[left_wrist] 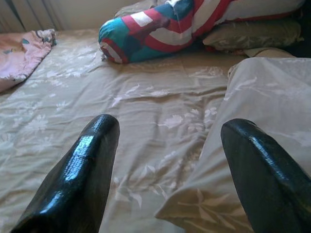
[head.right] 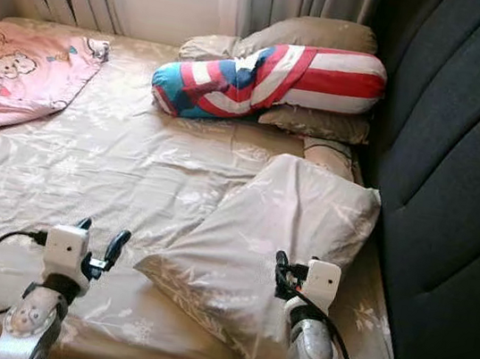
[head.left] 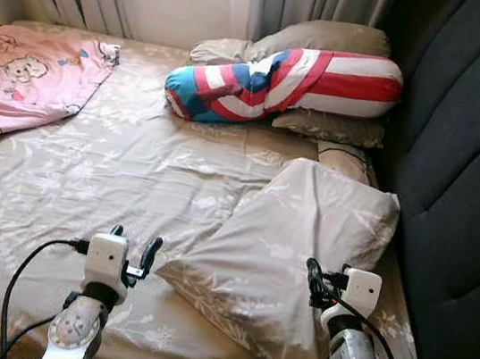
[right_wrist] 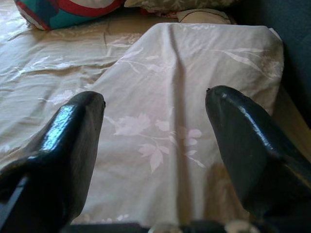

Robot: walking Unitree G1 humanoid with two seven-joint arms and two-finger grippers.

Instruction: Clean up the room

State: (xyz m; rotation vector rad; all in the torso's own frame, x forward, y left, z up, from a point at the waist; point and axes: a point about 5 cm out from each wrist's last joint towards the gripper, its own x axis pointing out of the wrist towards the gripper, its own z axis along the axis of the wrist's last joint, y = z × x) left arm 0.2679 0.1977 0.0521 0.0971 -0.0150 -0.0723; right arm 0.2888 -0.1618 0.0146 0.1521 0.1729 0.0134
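Lying askew near the dark padded headboard (head.left: 466, 177) on the right, the beige leaf-print pillow (head.left: 289, 241) sits between 2 spread-fingered pincers, left gripper (head.left: 131, 254) just beside its corner, right gripper (right_wrist: 155, 141) over it.

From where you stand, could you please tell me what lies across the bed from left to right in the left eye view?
Pink blanket → left gripper → striped bolster → right gripper, over the beige pillow → dark headboard.
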